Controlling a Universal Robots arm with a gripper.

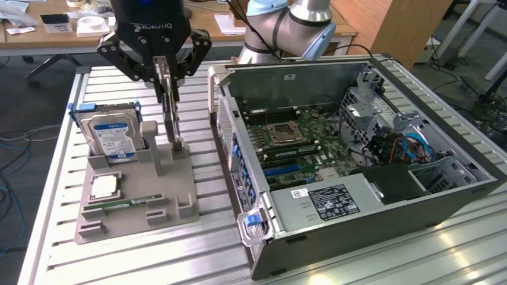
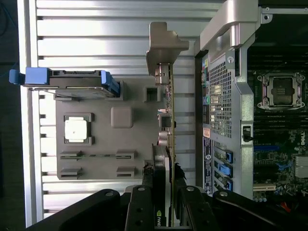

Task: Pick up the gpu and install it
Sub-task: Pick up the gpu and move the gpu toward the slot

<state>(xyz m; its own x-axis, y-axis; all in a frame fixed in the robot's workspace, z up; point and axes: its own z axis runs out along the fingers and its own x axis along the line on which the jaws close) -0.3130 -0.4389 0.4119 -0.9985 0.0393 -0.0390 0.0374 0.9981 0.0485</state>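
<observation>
The gpu [image 1: 171,116] is a thin card standing on edge, its lower end at the slotted posts of the grey holder tray [image 1: 154,187]. My gripper [image 1: 168,80] hangs over it from above with a finger on each side of the card's upper part, shut on it. In the wrist view the gpu [image 2: 169,110] runs edge-on, its silvery bracket [image 2: 163,43] at the far end. My gripper [image 2: 170,171] clamps it between the black fingers [image 2: 180,185]. The open computer case [image 1: 443,184] lies beside the tray, on the exterior view's right.
The tray [image 2: 103,142] also carries a hard drive [image 1: 113,135] in blue rails, a square processor [image 1: 104,186] and a memory stick [image 1: 127,205]. Inside the case, the motherboard [image 1: 305,133] and blue slots [image 1: 279,172] lie exposed. The case's rear wall [image 2: 219,96] stands close beside the card.
</observation>
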